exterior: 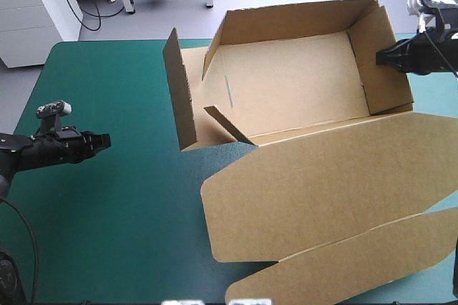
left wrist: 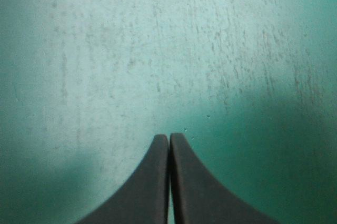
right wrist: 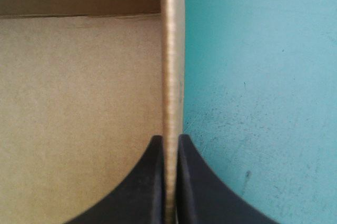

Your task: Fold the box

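At the box's [exterior: 286,83] raised right wall, the right gripper [right wrist: 169,137] is clamped on the board edge. The left gripper [left wrist: 168,135] hangs over the teal-green cover [exterior: 114,212], fingers pressed together.

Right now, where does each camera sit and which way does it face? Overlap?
High: above, behind the robot, facing forward-down on table and box; both arms show.
Left wrist: over the left gripper, facing bare cover; shut fingers show.
Right wrist: over the right gripper, facing along the box wall it pinches.
Shared: high and right wrist both show that wall.
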You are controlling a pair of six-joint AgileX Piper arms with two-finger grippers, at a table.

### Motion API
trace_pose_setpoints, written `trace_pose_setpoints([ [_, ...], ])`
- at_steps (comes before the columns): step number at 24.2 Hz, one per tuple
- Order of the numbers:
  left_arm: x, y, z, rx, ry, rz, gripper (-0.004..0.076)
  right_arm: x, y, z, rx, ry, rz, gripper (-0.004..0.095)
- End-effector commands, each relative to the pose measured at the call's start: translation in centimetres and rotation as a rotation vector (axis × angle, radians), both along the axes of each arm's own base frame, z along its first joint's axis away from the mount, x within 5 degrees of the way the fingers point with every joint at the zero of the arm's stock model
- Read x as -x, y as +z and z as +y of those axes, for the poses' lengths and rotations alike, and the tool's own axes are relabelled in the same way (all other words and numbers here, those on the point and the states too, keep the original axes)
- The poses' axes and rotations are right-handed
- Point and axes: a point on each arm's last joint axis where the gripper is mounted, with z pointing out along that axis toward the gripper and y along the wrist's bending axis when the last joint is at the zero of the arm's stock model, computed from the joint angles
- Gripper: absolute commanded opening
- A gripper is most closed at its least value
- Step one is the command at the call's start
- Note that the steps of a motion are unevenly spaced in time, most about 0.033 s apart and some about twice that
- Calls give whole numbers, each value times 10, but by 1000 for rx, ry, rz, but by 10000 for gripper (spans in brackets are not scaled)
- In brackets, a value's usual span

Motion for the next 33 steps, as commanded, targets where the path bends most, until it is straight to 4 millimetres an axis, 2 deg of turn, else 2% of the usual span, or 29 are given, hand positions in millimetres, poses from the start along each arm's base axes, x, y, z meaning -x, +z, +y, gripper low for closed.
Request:
trace_pose_setpoints([
  [1, -2, 15, -5, 96, 42, -129, 14, 15, 29, 9, -56, 10, -128, -19],
  [3, -1, 22, -14, 184, -33, -183, 86, 15, 29, 9, -54, 16, -133, -19],
  [5, 0, 29, -21, 262, -103, -228, 197, 15, 29, 9, -53, 18, -134, -19],
  [6, 1, 32, -26, 298, -130, -244, 298, 15, 29, 9, -56, 19, -135, -19],
  [10, 0, 32, -43, 274, -221, -256, 513, 15, 31, 11, -71, 30, -143, -19],
  [11, 0, 31, -55, 262, -264, -253, 586, 15, 31, 12, -78, 40, -148, -19],
  [12, 0, 31, -67, 272, -300, -252, 625, 14, 31, 17, -79, 53, -149, -19],
  [14, -1, 35, -81, 319, -330, -262, 628, 14, 30, 28, -56, 89, -143, -19],
  [18, 2, 45, -90, 449, -370, -293, 628, 9, 30, 50, -10, 105, -169, -11],
  [26, 11, 58, -97, 554, -495, -316, 628, 4, 29, 71, 74, 42, -200, -12],
  [33, 10, 72, -97, 549, -503, -367, 628, 1, 29, 87, 162, -22, -228, -11],
])
